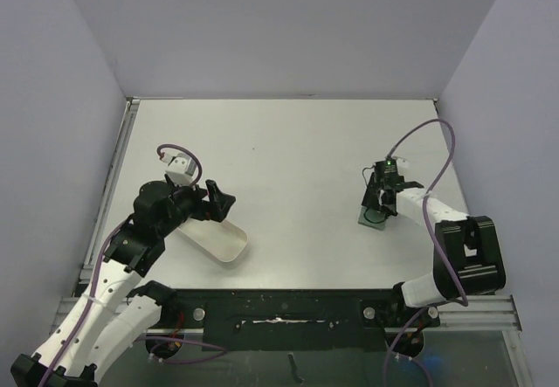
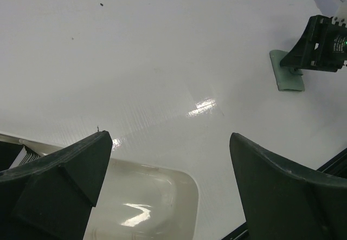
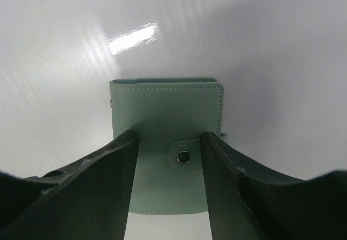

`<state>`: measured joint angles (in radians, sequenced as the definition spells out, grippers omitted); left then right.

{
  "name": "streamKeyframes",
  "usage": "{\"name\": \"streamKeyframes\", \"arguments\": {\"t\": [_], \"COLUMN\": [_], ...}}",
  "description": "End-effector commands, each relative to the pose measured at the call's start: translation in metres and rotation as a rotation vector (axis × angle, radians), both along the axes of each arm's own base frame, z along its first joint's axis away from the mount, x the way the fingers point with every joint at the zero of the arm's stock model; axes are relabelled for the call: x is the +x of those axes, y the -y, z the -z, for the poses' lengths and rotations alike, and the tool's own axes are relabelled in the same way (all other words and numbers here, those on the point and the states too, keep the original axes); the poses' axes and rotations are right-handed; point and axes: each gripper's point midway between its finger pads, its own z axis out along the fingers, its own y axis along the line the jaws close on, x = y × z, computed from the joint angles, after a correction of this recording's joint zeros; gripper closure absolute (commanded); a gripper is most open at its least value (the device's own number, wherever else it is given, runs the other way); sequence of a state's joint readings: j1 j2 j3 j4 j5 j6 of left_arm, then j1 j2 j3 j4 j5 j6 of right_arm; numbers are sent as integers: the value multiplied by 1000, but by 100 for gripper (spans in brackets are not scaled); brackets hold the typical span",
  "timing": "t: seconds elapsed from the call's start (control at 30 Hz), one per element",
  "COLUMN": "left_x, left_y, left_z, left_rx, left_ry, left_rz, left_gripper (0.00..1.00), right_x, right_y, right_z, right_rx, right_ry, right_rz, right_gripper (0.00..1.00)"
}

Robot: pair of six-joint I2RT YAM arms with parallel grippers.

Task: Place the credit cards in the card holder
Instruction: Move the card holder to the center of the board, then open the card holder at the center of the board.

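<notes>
**Right gripper straddles the folded wallet; left gripper hangs wide open over the tray**

The flat white table (image 1: 288,142) carries two loose things. On its near left part lies a white oblong plastic tray (image 1: 229,245) with rounded corners. The left gripper (image 1: 218,205) hangs over the tray's far end, its two black fingers spread wide and holding nothing.

On the right side of the table, well apart from the tray, lies the card holder (image 3: 165,104), a small sage-green folded wallet with stitched edges, flat on the surface and closed. Its snap tab (image 3: 183,156), with a small metal stud, faces up. The right gripper (image 3: 168,137) is directly above the wallet, pointing down at it. Its jaws are parted, one finger on each side of the snap tab, and nothing is clamped between them. Whether the fingertips touch the wallet's cover I cannot tell.
</notes>
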<state>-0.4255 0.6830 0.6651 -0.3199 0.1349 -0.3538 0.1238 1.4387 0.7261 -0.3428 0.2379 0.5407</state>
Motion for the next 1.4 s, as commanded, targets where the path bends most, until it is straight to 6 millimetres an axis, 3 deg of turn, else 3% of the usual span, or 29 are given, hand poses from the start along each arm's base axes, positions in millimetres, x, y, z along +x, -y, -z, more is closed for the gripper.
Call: {"name": "streamKeyframes", "arguments": {"t": [0.0,0.33,0.47,0.7,1.17,1.37], "left_x": [3,4,3,3,4,5], "left_y": [2,-1,-2,-3,-2,-2], "left_z": [-20,-23,-23,-24,-21,-17], "left_rx": [-18,-20,-19,-20,-14,-4], "left_ry": [83,99,100,105,95,69], "left_rz": [18,4,3,3,3,0], "left_gripper": [9,10,10,10,10,11], "right_x": [-7,-26,-33,-39,-54,-58], "right_y": [-45,-144,-171,-178,-176,-179], "right_z": [7,1,-13,-27,-11,-10], "right_rx": [14,11,-18,-63,-106,-119], "right_ry": [-49,-72,-62,-34,-80,-75], "right_rz": [-117,-304,-367,-447,-467,-488], "right_gripper": [53,55,56,62,69,84]}}
